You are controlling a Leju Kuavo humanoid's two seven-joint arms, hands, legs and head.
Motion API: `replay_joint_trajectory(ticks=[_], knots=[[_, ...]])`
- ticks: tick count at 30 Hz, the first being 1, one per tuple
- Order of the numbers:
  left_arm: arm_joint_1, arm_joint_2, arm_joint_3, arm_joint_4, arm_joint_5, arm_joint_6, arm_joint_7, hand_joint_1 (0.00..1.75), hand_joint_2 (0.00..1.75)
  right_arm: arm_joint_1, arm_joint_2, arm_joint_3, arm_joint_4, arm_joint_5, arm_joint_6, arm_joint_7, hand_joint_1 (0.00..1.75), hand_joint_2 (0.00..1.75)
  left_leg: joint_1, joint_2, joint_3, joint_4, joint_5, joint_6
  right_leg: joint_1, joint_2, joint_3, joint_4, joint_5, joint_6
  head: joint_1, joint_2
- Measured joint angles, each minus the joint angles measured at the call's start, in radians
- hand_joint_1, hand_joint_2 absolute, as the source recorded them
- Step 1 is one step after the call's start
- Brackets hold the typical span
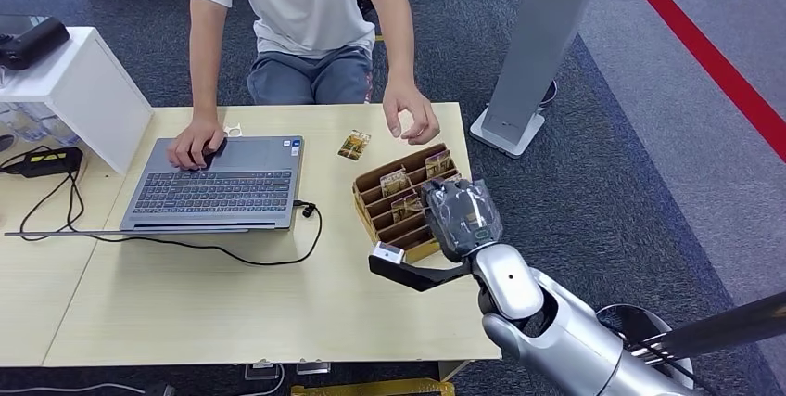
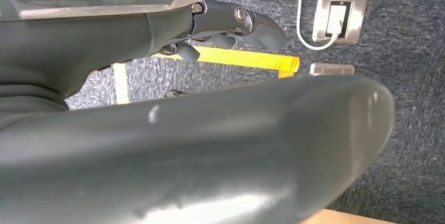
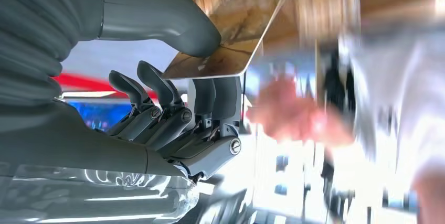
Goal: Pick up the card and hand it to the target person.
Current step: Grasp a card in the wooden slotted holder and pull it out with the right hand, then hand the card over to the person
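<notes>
Right now, the wooden table (image 1: 232, 303) is filling the lower left and centre of the head view, and a person (image 1: 297, 16) in a white shirt is sitting at its far edge, near the top centre. One of the person's hands is resting at the laptop (image 1: 222, 183), left of centre, and the other hand (image 1: 412, 118) is hanging loosely curled just above the cardboard card box (image 1: 371, 206) in the middle of the frame. My right arm (image 1: 556, 331) is coming up from the lower right corner, and my right hand (image 1: 461, 215) is hovering over the box's right part, hiding some of its slots. In the right wrist view, I am pinching a card (image 3: 220, 59) between my thumb (image 3: 173, 24) and my fingers (image 3: 215, 93); the card is sitting upper centre in that frame, its gold face tilted, with the person's blurred hand beyond it. Another card (image 1: 354, 145) is lying flat on the table above the box, just left of the person's curled hand. My left hand (image 2: 231, 24) is hanging over the carpet in the left wrist view, its fingers open and holding nothing.
</notes>
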Motion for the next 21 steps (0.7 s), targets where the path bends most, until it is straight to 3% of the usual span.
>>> replay_joint_trajectory(ticks=[10,17,21], knots=[[0.0,-0.004,0.0,0.0,-0.004,-0.001,-0.003,0.0,0.0,-0.008,0.006,-0.027,-0.107,0.104,-0.264,-0.095,1.64,1.75,0.0,0.0,0.0,0.0,0.0,0.0,0.0,0.0,0.0,0.0,0.0,0.0,0.0,0.0],[0.0,-0.004,0.0,0.0,-0.004,-0.014,-0.002,0.0,0.0,-0.002,0.021,-0.032,-0.092,0.1,-0.308,-0.12,1.64,1.75,0.0,0.0,0.0,0.0,0.0,0.0,0.0,0.0,0.0,0.0,0.0,0.0,0.0,0.0],[0.0,-0.005,0.0,0.0,-0.004,-0.04,-0.008,0.0,0.0,0.003,0.025,-0.034,-0.072,0.092,-0.306,-0.121,0.33,1.75,0.0,0.0,-0.001,0.0,0.0,0.0,0.0,0.0,0.0,0.0,0.0,0.0,0.0,0.0]])
